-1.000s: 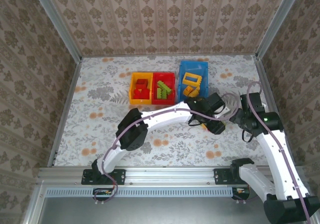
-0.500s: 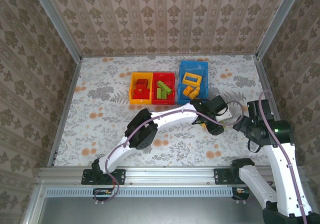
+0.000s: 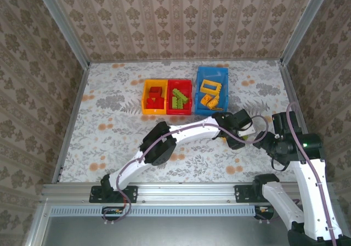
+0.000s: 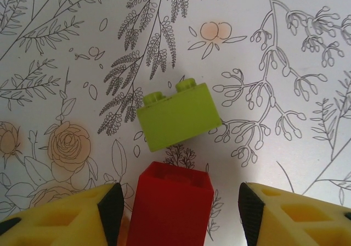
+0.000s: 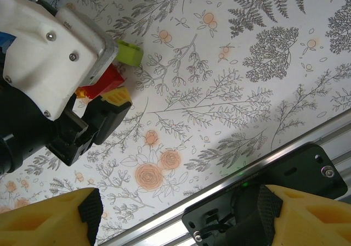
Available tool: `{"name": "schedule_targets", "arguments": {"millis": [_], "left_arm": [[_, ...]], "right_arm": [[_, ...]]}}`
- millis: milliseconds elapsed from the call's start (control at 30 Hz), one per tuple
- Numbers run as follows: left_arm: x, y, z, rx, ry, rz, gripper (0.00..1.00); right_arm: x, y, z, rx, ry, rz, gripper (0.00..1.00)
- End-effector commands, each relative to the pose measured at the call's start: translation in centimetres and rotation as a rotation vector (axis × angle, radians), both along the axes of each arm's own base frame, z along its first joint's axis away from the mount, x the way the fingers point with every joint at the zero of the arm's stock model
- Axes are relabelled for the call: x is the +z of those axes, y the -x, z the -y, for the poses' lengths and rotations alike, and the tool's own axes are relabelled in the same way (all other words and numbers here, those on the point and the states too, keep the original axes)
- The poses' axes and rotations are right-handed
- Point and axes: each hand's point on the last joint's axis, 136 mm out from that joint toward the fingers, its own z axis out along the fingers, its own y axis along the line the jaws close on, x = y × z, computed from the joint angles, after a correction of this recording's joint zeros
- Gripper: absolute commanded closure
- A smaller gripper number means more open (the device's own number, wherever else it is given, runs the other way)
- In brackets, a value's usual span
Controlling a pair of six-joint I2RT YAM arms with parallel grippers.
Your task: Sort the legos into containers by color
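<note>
The left gripper (image 4: 176, 216) is being held partly open over the table (image 4: 285, 48), with a red lego (image 4: 171, 199) framed between its fingers but not clamped (a gap is showing on each side). A lime green lego (image 4: 176, 116) is lying just beyond the red one. The right gripper (image 5: 178, 210) is likewise being held spread, nothing grasped, near the front rail (image 5: 263, 169).

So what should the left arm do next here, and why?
Probably close the left gripper on the red brick: it lies between the open jaws with gaps either side, while the lime green brick sits just beyond, clear of them.
</note>
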Motion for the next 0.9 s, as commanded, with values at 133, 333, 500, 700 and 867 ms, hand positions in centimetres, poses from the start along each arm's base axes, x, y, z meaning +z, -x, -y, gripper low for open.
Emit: {"name": "schedule_targets", "arguments": {"millis": [133,333,500,700,867], "left_arm": [[-0.5,-0.1,0.9,-0.023,-0.008,0.064,0.35],[-3.2,0.6,-0.5,-0.032,-0.078,0.051,0.41],[-3.8,1.0,-0.7,-0.030,-0.095,0.054,0.51],[-3.0,0.8,-0.9,-0.021,-0.096,0.071,0.65],[-1.1,0.4,-0.9,-0.005,-0.084,0.109,0.71]], "right_arm": [[0.2,0.9,-0.6,0.002,-0.043,-0.010,0.22],[0.1,0.7,-0.8,0.005,-0.052,-0.010,0.23],[-0.1,0.5,-1.0,0.007,-0.064,-0.011,0.23],[-0.3,0.3,-1.2,0.009,-0.070,-0.010,0.25],[-0.2,0.0,-1.2,0.011,-0.075,0.000,0.26]]}}
